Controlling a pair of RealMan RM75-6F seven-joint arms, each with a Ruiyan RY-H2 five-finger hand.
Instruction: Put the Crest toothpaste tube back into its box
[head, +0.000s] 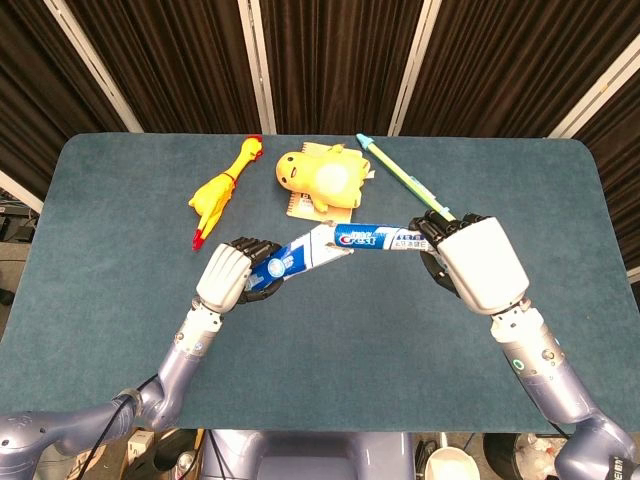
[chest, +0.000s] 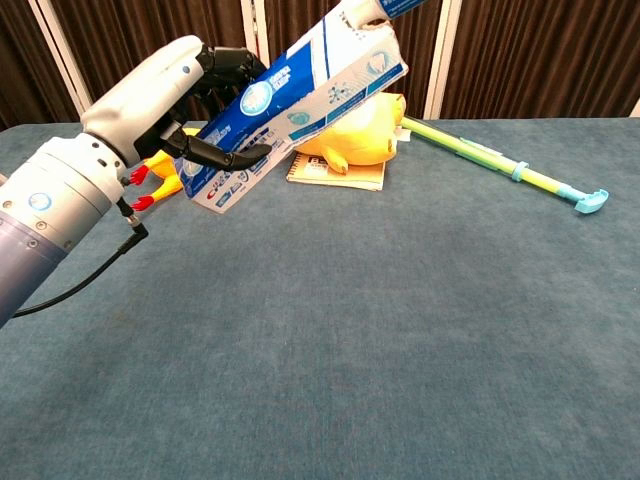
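Note:
My left hand (head: 226, 276) (chest: 170, 95) grips the blue and white Crest box (head: 296, 258) (chest: 300, 95) above the table, its torn open end pointing right and tilted up. My right hand (head: 478, 262) holds the Crest toothpaste tube (head: 378, 237) by its far end. The tube's cap end sits inside the box mouth; in the chest view only a short piece of the tube (chest: 385, 8) shows at the top edge, entering the box. The right hand itself is outside the chest view.
A yellow rubber chicken (head: 222, 187) (chest: 160, 170) lies at the back left. A yellow plush duck (head: 323, 178) (chest: 352, 130) rests on a small notebook (chest: 335, 171) at the back middle. A long green-yellow toy tube lies diagonally at the back right.

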